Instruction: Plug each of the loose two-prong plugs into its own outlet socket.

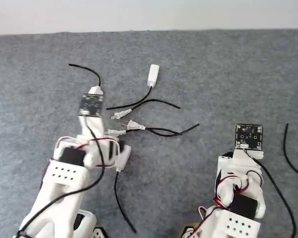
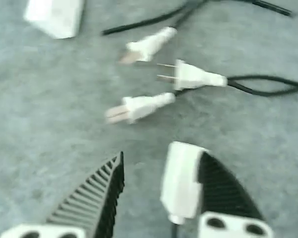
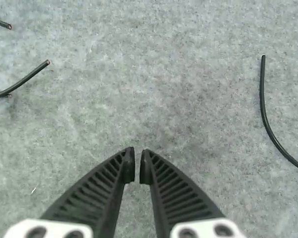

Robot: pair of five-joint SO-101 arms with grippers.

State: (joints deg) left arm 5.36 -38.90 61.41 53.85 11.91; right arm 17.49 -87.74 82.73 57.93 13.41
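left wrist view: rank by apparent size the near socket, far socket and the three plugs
1. Near socket: largest, though it is closest to the camera, which inflates it.
2. Far socket: cut off by the frame edge, so this rank is unsure.
3. Middle plug, lower plug, upper plug: too alike to rank.

Right gripper [image 3: 137,166], tips nearly touching, hangs above grey mat [image 3: 154,84] beside black cable [image 3: 261,94]

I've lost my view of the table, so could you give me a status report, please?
Left gripper open, white socket against one finger. Right gripper shut, empty. Three plugs loose on carpet, unplugged. Nothing seen in the way.
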